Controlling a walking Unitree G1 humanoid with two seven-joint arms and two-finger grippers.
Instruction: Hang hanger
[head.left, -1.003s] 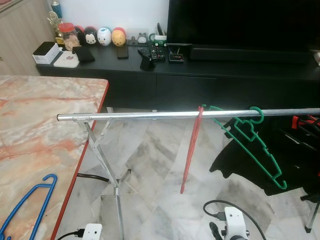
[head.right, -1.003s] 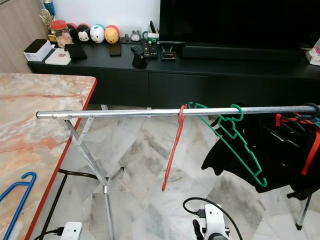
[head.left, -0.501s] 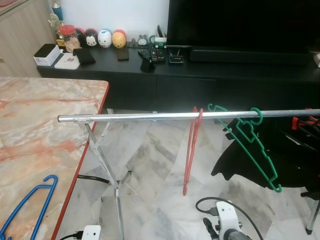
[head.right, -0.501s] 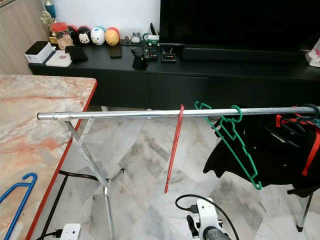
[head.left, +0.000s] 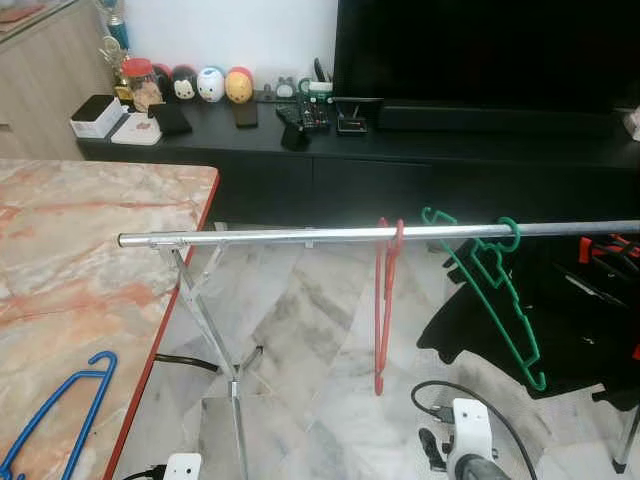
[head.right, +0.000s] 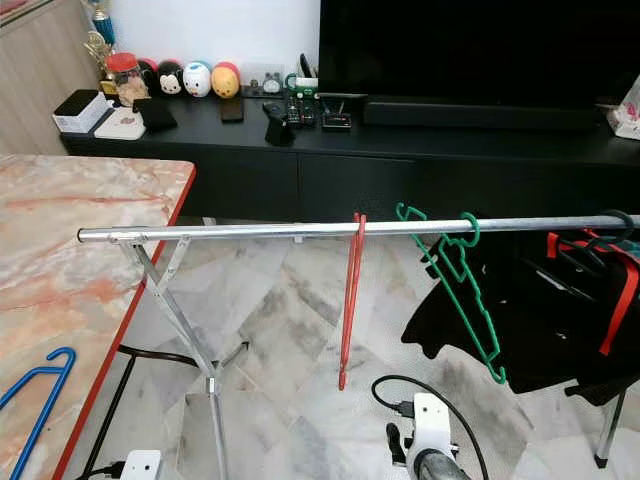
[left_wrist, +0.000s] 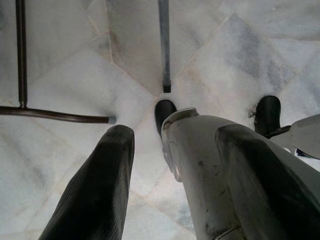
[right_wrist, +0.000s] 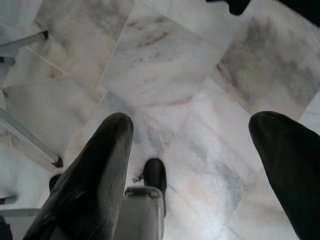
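1. Two hangers hang on the silver rail (head.left: 300, 235): a red hanger (head.left: 384, 300) near the middle, hanging straight down, and a green hanger (head.left: 490, 290) just to its right, slanting away.
2. One blue hanger (head.left: 60, 410) lies flat on the marble counter (head.left: 90, 250), close to the counter's red edge (head.left: 165, 330) and well apart from the rail.
3. The rail's left end (head.left: 124, 240) is free, jutting over the counter's edge; the stretch from there to the red hanger is bare.
4. Dark clothes (head.right: 560, 310) crowd the rail's right end.
5. The rack's legs (head.left: 210, 320) splay over the marble floor (head.left: 300, 330), with a dark metal table leg beside them.
6. The left tool (left_wrist: 170, 185) points down at the floor, fingers spread apart and holding nothing.
7. The right tool (right_wrist: 195, 175) likewise hangs over the floor, released and wide.
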